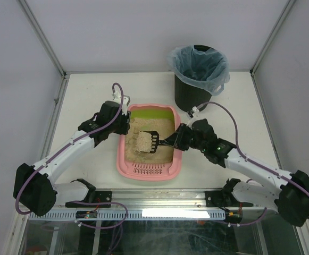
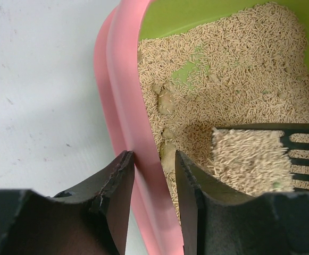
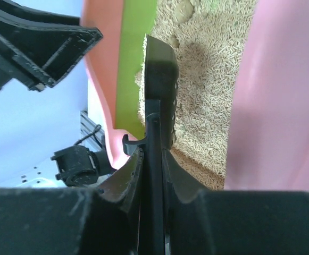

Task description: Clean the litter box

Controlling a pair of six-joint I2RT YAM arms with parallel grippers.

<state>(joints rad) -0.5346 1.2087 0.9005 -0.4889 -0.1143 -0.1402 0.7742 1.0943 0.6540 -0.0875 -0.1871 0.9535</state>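
While my left arm reaches in from the near left, forearm sloping up toward the tray, my left gripper (image 2: 154, 159) straddles the left rim of the litter box (image 1: 120, 159). One finger is outside the pink wall and the other inside over the litter, set part open and not gripping that wall. The litter box lies in the middle of the table (image 1: 90, 95), grille end toward my bases and green wall at the far end. My right arm bends in from the near right, its wrist pointing left across the right rim, and my right gripper (image 1: 176, 139) is pinched tight on the thin handle of the black scoop (image 1: 148, 141). Its slotted head hangs over the litter, heaped with pellets. A black bin (image 1: 194, 93) with a pale blue bag stands beyond the tray's far right corner.
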